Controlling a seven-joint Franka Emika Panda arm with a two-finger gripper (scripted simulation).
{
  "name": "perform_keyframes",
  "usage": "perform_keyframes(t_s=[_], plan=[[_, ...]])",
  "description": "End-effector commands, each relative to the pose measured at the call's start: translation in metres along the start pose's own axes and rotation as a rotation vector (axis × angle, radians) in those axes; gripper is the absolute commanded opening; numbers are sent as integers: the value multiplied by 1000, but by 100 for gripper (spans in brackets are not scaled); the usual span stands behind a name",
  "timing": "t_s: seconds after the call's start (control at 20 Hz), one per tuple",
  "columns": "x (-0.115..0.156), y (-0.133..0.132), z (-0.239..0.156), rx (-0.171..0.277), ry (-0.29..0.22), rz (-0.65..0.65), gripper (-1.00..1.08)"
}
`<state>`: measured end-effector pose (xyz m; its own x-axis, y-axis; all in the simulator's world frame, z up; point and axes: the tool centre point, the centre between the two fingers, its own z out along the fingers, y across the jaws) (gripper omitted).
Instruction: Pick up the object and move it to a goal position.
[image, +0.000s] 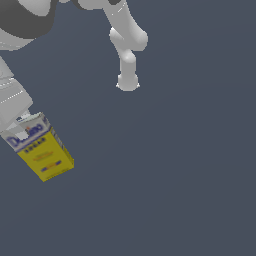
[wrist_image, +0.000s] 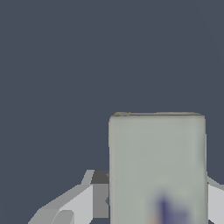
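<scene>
The object (image: 44, 150) is a small carton, white with blue lettering on top and yellow below. It hangs tilted at the exterior view's left, its yellen end pointing down and toward the exterior view's right. My gripper (image: 21, 131) comes in from the left edge and is shut on the white upper part. In the wrist view the object (wrist_image: 157, 157) shows a pale face with a blue smudge low down. A grey finger (wrist_image: 99, 194) presses its one side, and a sliver of the other finger (wrist_image: 215, 192) shows on the opposite side.
The arm's base and lower links (image: 127, 60) stand at the back centre of the exterior view. A plain dark grey-blue floor (image: 175, 175) fills everything else. No goal marker shows in either view.
</scene>
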<state>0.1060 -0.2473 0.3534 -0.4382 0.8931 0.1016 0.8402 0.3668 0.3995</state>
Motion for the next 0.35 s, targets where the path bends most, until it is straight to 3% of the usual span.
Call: perform_keyframes(t_s=[0.0, 0.3], plan=[[-3, 2, -2, -4, 3, -7, -100], [-5, 3, -3, -5, 5, -11, -100]])
